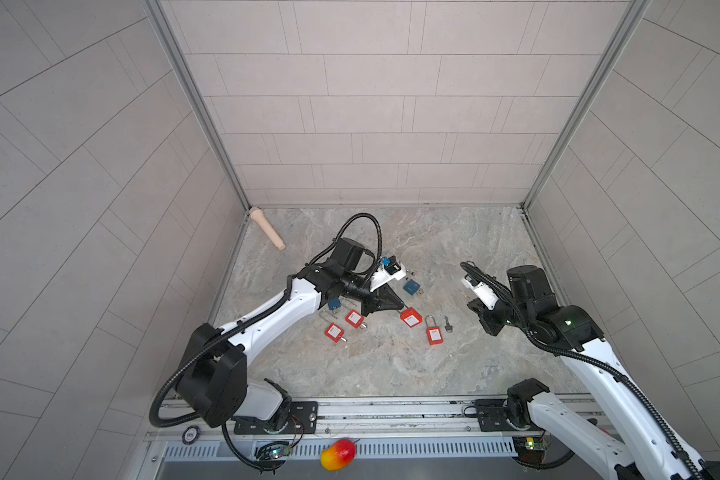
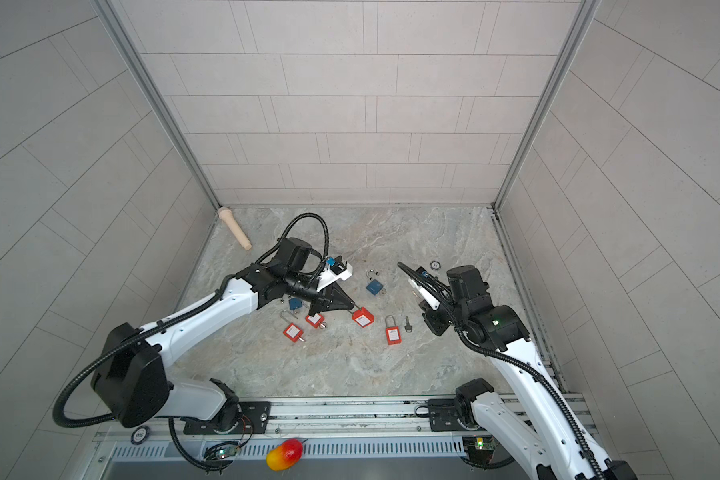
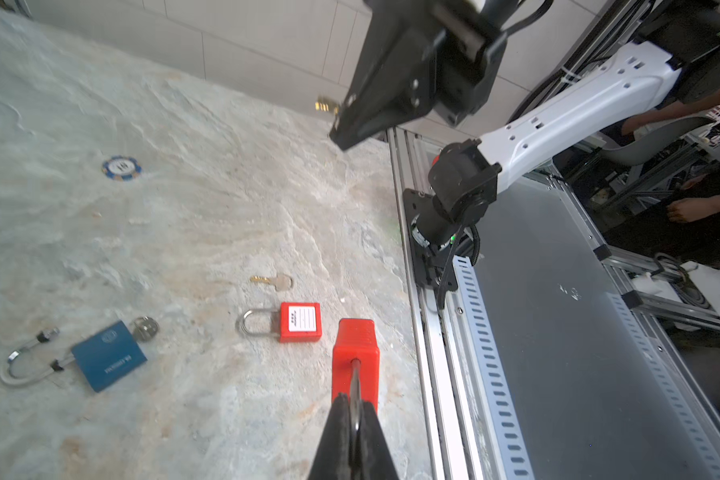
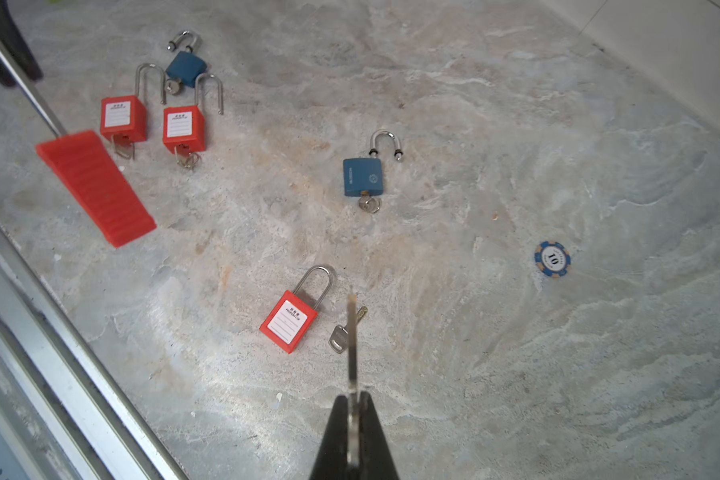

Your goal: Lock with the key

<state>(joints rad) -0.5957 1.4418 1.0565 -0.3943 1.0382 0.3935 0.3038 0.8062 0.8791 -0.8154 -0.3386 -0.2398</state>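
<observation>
Left wrist view: the marble table [image 3: 184, 174] is ended at the front by an aluminium rail [image 3: 427, 353]. In both top views it is closed on the other three sides by tiled walls [image 1: 371, 124]. Wide bare marble is seen toward the back wall and before the front rail, and the locks are clustered mid-table.

The left gripper [image 3: 354, 403] is clenched on the shackle [image 3: 355, 376] of a red padlock [image 3: 356, 353] at the near side of that cluster. Whether the lock's body touches the marble cannot be told.

The right gripper [image 4: 353, 397] is clamped on a key [image 4: 352, 357], which is held over a loose key [image 4: 338, 338] lying just beside a second red padlock [image 4: 289, 322].

A blue padlock [image 4: 362, 176] is found farther back, its shackle swung open, and a poker chip [image 4: 552, 259] is set well apart.
</observation>
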